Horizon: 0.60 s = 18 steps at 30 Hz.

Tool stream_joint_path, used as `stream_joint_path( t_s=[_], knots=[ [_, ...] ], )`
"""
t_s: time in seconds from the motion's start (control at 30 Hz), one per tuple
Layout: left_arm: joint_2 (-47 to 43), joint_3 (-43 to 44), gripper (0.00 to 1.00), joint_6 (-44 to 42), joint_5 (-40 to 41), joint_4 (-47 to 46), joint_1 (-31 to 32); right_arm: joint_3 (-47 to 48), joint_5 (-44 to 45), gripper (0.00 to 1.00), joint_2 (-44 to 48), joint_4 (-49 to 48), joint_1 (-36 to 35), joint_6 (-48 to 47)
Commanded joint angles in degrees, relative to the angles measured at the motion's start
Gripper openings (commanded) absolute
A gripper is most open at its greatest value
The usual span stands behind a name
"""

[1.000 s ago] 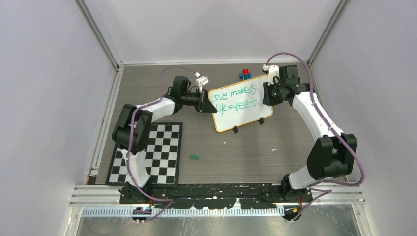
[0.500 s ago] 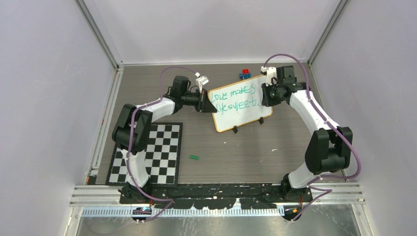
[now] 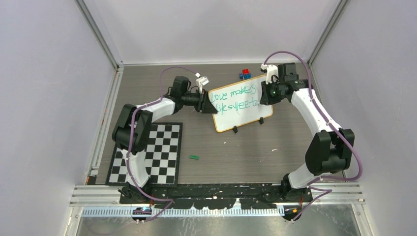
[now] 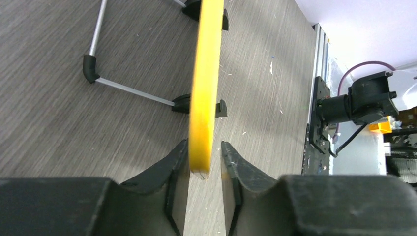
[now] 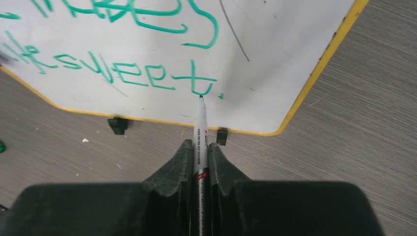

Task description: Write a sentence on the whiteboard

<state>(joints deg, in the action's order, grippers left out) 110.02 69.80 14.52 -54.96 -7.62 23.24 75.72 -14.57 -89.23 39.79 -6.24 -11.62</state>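
Grey counter (image 3: 246, 152), and we see the whiteboard (image 3: 243, 118) standing mid-rear, sentence (image 3: 236, 98) on it. Our left tool (image 4: 204, 147) straddles its edge to steady it, jaws slack. Our right tool (image 5: 199, 147) clenches the marker (image 5: 200, 123), tip by the final t.

The whiteboard (image 3: 246, 117) reads "love makes life sweet".

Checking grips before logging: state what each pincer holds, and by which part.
Right pincer clamps the marker by its barrel. Left pincer straddles the whiteboard edge, gap visible: apparently not gripping.
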Motion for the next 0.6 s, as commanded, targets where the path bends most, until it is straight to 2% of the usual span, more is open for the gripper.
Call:
stream_joint_path(
  t_s=[0.0,0.13,0.2,0.37,0.43,0.57],
  knots=[
    [-3.8,0.8,0.36,0.1,0.2,0.6,0.3,4.6,-6.2,0.00,5.0,3.4,0.1,1.0],
    [-6.8,1.2,0.50,-0.1,0.5,2.3,0.2,6.4,-10.1,0.00,7.2,5.5,0.1,2.2],
    [-9.1,1.6,0.55,-1.9,0.6,6.0,0.1,7.6,-12.5,0.00,8.0,6.9,0.1,3.4],
    [-17.6,0.1,0.60,-9.8,1.5,18.1,-3.3,8.6,-16.7,0.00,10.1,7.4,-0.1,7.3],
    [-20.8,-0.6,0.60,-15.1,1.5,24.4,-5.6,7.6,-17.7,0.00,10.8,6.9,-0.5,8.8],
    [-27.5,-1.5,0.60,-31.8,4.2,41.3,-7.8,5.3,-19.9,0.00,11.6,5.4,-1.6,11.5]
  ],
)
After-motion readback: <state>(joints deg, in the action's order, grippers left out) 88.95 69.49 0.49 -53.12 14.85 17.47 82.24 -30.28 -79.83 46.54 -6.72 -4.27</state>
